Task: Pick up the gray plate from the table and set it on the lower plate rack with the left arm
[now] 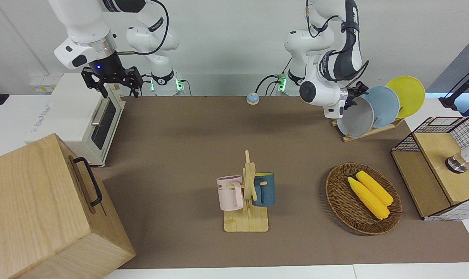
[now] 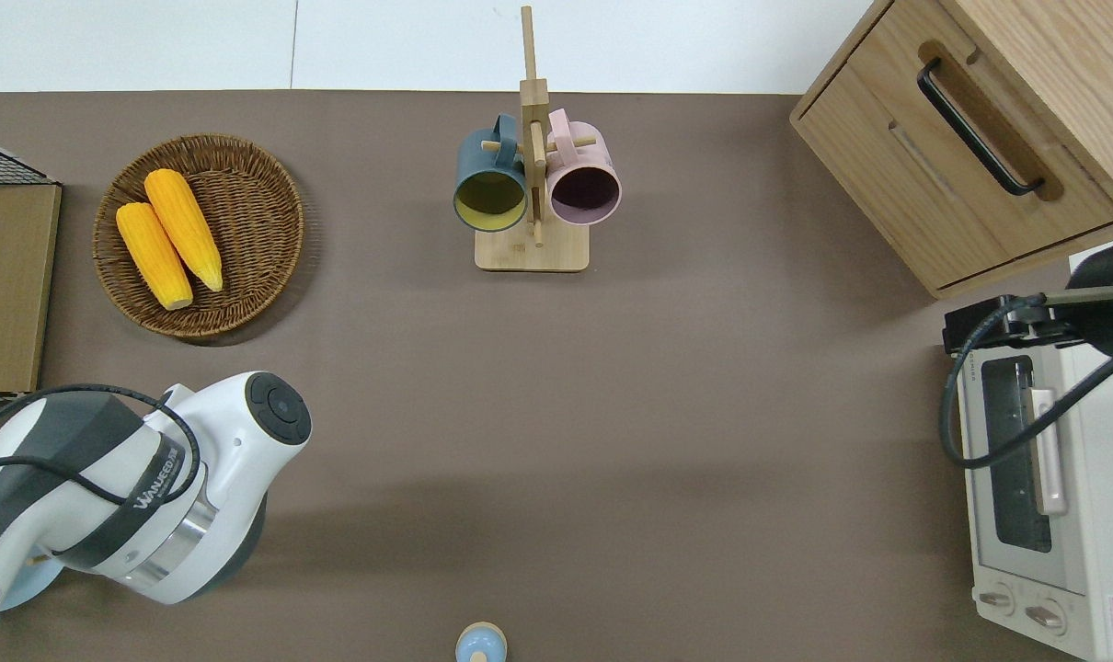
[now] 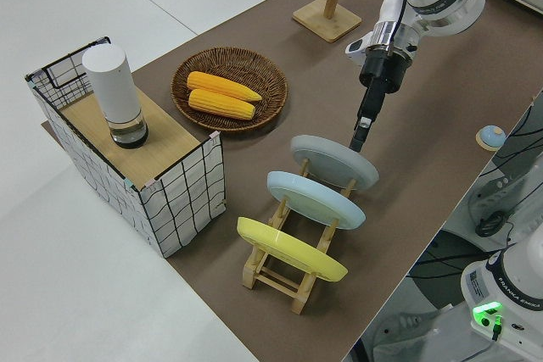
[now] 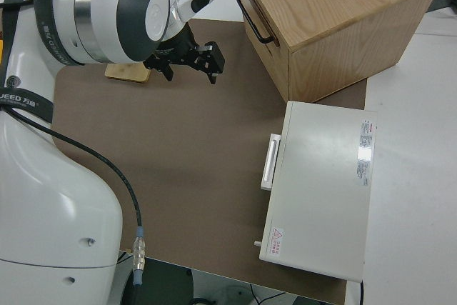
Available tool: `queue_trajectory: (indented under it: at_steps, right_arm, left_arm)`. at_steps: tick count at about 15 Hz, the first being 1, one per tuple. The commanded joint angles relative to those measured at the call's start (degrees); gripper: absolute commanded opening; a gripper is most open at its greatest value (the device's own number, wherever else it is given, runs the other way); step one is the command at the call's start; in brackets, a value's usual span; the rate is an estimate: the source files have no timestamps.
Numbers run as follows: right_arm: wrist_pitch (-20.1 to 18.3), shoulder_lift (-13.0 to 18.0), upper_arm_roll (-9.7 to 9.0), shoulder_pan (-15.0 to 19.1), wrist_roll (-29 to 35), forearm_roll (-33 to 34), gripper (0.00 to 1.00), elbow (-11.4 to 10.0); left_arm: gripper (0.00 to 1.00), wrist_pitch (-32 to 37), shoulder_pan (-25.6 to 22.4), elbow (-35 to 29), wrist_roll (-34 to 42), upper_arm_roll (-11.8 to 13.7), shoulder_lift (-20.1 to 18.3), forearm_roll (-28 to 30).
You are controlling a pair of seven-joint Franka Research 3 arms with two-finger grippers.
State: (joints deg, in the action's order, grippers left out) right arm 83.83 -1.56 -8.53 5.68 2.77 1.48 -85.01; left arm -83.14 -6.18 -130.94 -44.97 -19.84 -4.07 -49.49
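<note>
Left arm (image 2: 143,492) low, corn basket (image 2: 244,239), mug stand (image 2: 532,248)
</note>
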Motion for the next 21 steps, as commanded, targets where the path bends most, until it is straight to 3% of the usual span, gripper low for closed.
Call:
queue_trajectory:
  at_steps: [1, 9, 12, 21]
  right_arm:
    - [-0.34, -0.11, -0.17, 0.12, 0.22, -0.24, 0.983, 0.29]
    - [-0.34, -0.11, -0.17, 0.12, 0.22, -0.24, 0.983, 0.29]
    - [-0.34, -0.11, -0.17, 0.12, 0.22, -0.24, 0.983, 0.29]
    - [-0.34, -0.11, -0.17, 0.12, 0.22, -0.24, 0.983, 0.29]
  left_arm:
    - [1.0, 0.61, 0.9, 0.42, -1.0, 0.16, -0.68, -0.78]
    - [1.0, 3.77, 0.91, 16.4, 7.07, -1.16, -1.21, 8.69]
    - [1.0, 6.5, 0.9, 24.4, 10.16, -1.16, -1.12, 16.78]
    - [1.0, 7.82, 0.11, 36.46, 13.23, -0.37, -0.33, 39.72]
